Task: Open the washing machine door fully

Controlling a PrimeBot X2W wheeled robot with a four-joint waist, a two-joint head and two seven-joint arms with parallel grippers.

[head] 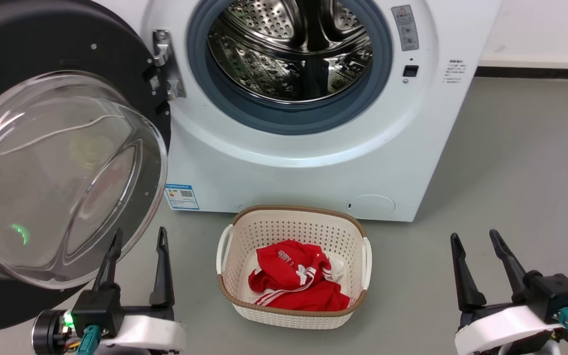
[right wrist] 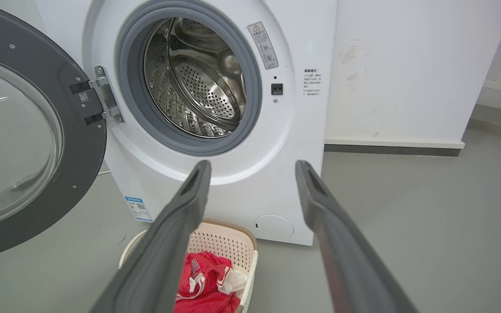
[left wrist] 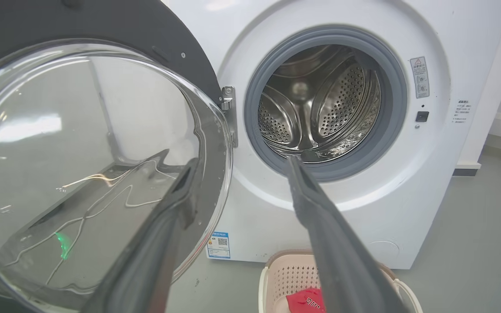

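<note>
Basket (head: 284, 234) before machine (head: 313, 172), door (head: 42, 29) left

Clear glass door (head: 57, 177), perforated steel drum (head: 289, 54)

Washing machine door (head: 57, 167) open at left; left pincer (head: 140, 230) agape just beside it; right pincer (head: 475, 233) agape, empty.

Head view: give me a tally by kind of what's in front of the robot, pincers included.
Washing machine: 1
Washing machine door: 1
Laundry basket: 1
Red garment: 1
Pincers: 2 (left pincer, right pincer)
Total: 6
</note>
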